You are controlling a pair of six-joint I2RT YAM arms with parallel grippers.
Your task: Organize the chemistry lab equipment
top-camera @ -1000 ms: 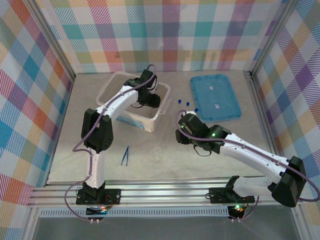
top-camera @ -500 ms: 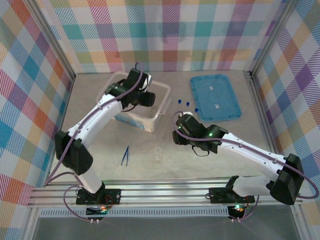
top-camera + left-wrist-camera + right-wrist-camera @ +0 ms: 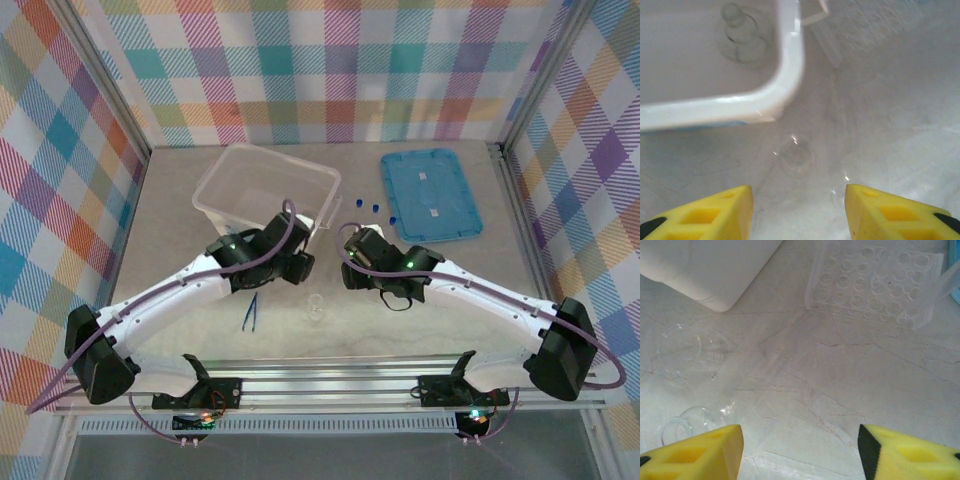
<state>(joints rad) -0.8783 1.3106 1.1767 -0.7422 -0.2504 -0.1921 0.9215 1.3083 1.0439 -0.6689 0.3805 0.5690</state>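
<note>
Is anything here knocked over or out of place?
Mildly. A small clear flask seems to lie on its side on the table, and three blue caps sit loose between the translucent box and the blue lid. Nothing looks spilled or broken.

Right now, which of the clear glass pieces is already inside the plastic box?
The small round-bodied flask, lying within the box walls; the tiny clear cup sits outside on the table.
</note>
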